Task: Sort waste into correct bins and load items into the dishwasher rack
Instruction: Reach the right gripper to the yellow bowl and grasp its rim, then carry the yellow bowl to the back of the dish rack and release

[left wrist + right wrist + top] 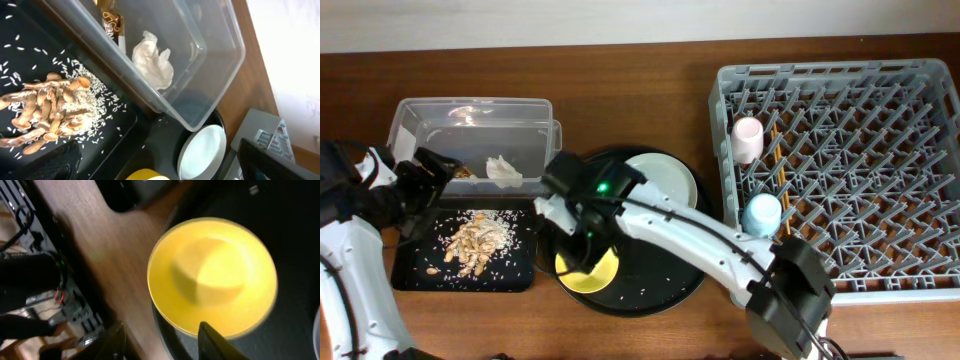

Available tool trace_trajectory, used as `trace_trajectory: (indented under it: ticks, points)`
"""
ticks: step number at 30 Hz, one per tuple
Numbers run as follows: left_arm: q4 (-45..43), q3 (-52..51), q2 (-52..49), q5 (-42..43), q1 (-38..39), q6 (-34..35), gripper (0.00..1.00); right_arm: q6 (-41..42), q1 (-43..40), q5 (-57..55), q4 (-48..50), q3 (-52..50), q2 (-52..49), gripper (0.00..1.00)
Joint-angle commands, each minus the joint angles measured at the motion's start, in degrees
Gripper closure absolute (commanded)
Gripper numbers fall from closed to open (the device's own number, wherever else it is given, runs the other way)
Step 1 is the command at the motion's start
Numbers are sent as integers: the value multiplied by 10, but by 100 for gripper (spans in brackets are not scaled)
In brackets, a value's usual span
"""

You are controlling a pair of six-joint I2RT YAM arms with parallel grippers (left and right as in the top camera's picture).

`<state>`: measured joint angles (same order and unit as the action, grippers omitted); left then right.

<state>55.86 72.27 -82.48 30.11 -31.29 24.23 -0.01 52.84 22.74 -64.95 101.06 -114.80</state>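
Right end effector (161, 332), jaws apart w/ nothing clamped, hangs over near rim of yellow bowl (212, 277) on round black tray (660, 280): step = loading bowl into dishwasher rack (840, 72); next prob. needs closing on rim, level lift.

Tan scraps and rice (478, 240) heap in the black tray (515, 272); white tissue (503, 171) and gold wrapper (111, 20) lie in the clear box (470, 103) — pink cup (747, 138) and blue cup (761, 213) sit in the grey rack (840, 70), yellow bowl (585, 278) and plate (670, 180) outside it.

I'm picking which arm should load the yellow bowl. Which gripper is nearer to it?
Right. The right gripper hovers directly over the yellow bowl; the left gripper is well away, beyond the black rectangular tray, at the clear box.
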Motion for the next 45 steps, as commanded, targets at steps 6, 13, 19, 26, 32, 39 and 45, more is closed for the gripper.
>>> trace_trajectory:
  ticks: [6, 13, 19, 26, 32, 39, 45]
  points:
    - [2, 0, 7, -6, -3, 1, 1, 5, 66, -61, 184, -116, 0, 51]
    - [2, 0, 8, -6, -3, 1, 1, 5, 68, -61, 305, -231, 0, 61]
    - [2, 0, 7, -6, -3, 1, 1, 5, 68, -61, 313, -230, 0, 87]
    - [2, 0, 8, -6, -3, 1, 1, 25, 68, -47, 306, -212, 7, 96]
    - [2, 0, 8, -6, -3, 1, 1, 19, 57, -48, 197, -104, 96, 96]
    - [2, 0, 8, -6, -3, 1, 1, -17, -132, 39, 57, -23, 181, 96]
    - [2, 0, 8, -6, -3, 1, 1, -87, -522, 371, 58, -17, 180, 96]
